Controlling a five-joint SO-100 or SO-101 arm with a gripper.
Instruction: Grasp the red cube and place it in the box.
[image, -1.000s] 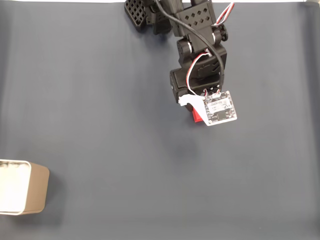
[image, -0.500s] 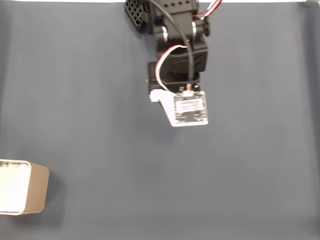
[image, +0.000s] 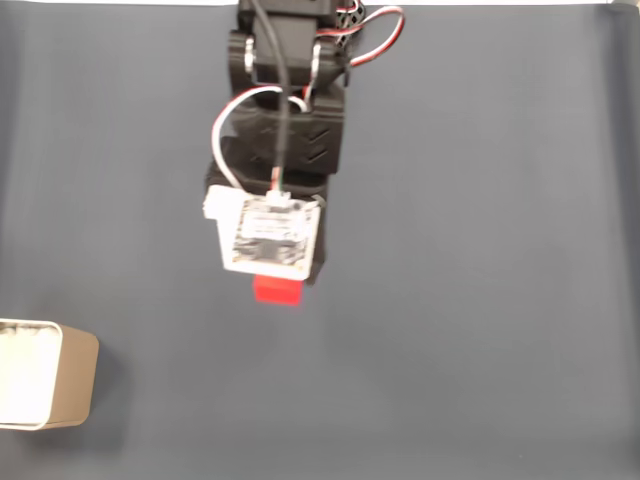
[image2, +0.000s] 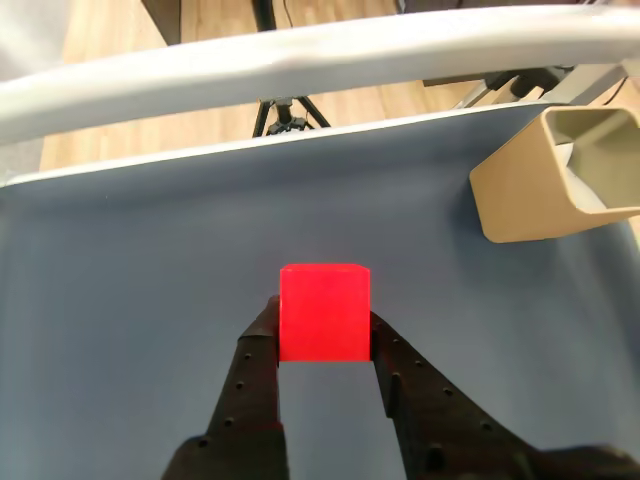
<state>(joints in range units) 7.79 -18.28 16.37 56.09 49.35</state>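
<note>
Two black fingers (image2: 262, 352) of the gripper (image2: 324, 325) clamp the red cube (image2: 323, 311) between their tips, above the dark blue tabletop (image2: 130, 300). In the fixed view the cube (image: 277, 289) pokes out below the arm, well apart from the tan box (image: 70, 388) at the lower left edge.

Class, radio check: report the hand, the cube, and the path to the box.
Hand shut on red cube. Cube lifted, clear of box. Dark mat between them bare.
</note>
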